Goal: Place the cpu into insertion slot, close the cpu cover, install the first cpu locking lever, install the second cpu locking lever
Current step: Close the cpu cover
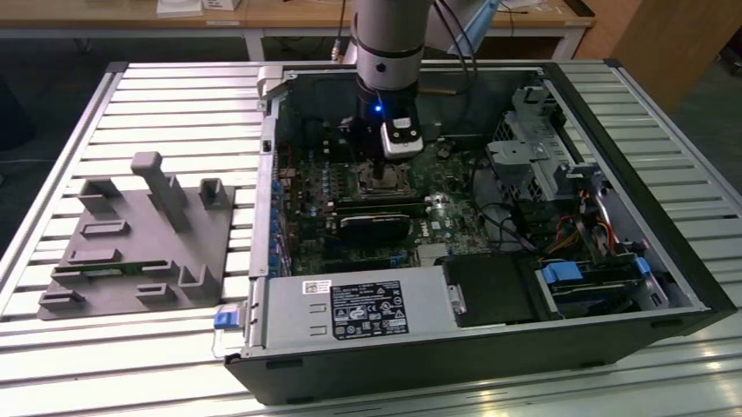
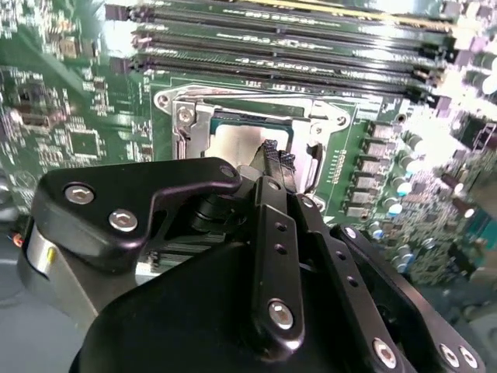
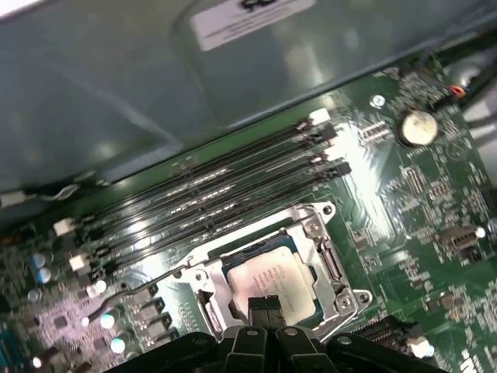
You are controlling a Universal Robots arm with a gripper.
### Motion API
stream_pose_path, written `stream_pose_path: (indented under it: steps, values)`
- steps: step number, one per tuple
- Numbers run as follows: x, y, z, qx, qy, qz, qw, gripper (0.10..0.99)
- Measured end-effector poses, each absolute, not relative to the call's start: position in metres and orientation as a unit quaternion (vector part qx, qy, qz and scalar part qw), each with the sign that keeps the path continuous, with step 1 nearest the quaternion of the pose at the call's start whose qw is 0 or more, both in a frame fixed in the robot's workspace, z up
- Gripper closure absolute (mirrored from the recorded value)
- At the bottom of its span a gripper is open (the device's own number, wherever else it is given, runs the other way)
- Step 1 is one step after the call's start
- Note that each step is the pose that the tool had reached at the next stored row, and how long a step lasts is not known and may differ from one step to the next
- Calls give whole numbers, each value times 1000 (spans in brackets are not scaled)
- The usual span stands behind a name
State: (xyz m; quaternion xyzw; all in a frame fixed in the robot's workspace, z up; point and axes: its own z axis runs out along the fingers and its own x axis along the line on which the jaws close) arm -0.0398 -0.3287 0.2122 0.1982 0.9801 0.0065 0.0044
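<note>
In the exterior view the arm reaches straight down into the open computer case [image 1: 684, 287]. Its gripper [image 1: 398, 149] hangs just above the socket [image 1: 380, 180] near the middle of the green board [image 1: 447, 228].

In the second wrist view the gripper's two black fingertips [image 2: 269, 149] are pressed together with nothing between them. They sit low over the chip [image 2: 233, 144], which lies in the socket. The silvery cover [image 2: 233, 105] frames the chip on the sides that show, and the gripper hides the rest.

In the first wrist view the chip [image 3: 272, 278] lies flat and square in its seat, and the cover [image 3: 307, 225] seems to lie down around it. The closed gripper [image 3: 264, 305] is at the chip's near edge, close to the frame. I cannot tell whether it touches. A thin wire lever [image 3: 128, 295] sticks out beside the socket, apparently not latched. The memory slots [image 3: 217, 186] run just beyond.

The work in hand looks like the closing of the cover. To do it well, the push should land on the metal frame, not on the chip's top. It should go straight down and gently so the chip does not shift on its contacts. The joined fingertips make a narrow pusher, so they are best centred on the frame's edge. The loose lever should be kept out from under the frame.
</note>
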Motion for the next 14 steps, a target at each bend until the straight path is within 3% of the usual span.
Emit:
stream_pose_path:
  steps: [14]
  values:
    - [-40,-329,211,82,997,10,4,980]
